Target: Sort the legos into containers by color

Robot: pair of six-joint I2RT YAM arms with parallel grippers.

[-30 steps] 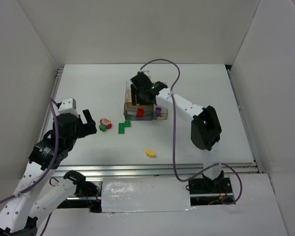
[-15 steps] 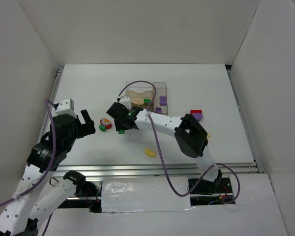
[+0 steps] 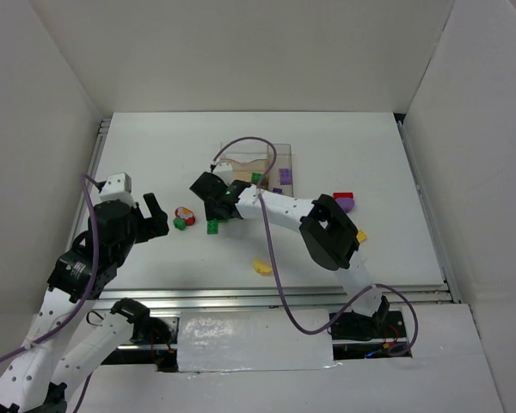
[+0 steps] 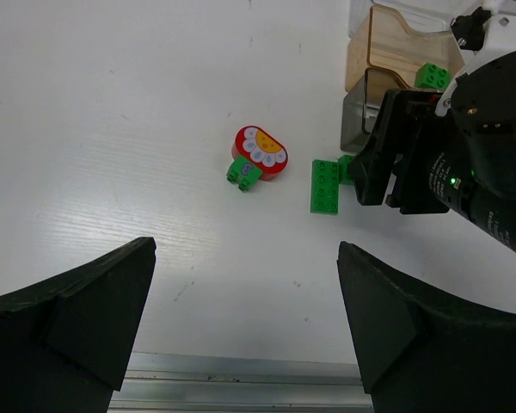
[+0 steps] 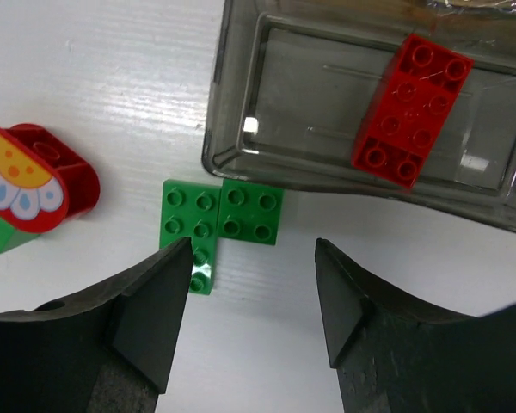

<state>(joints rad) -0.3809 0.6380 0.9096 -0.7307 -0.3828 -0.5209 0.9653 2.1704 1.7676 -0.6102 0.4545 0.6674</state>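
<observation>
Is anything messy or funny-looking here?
Yes. The red flower brick lies picture-up on the table, against a small green brick. A yellow brick sits alone, away from the tray.

White table (image 3: 370, 155), white walls (image 3: 241, 52), metal front rail (image 3: 198, 297)

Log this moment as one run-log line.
phase: reaching for green | right gripper: open above green plates, beside tray | left gripper: open, holding nothing | red brick: in tray
</observation>
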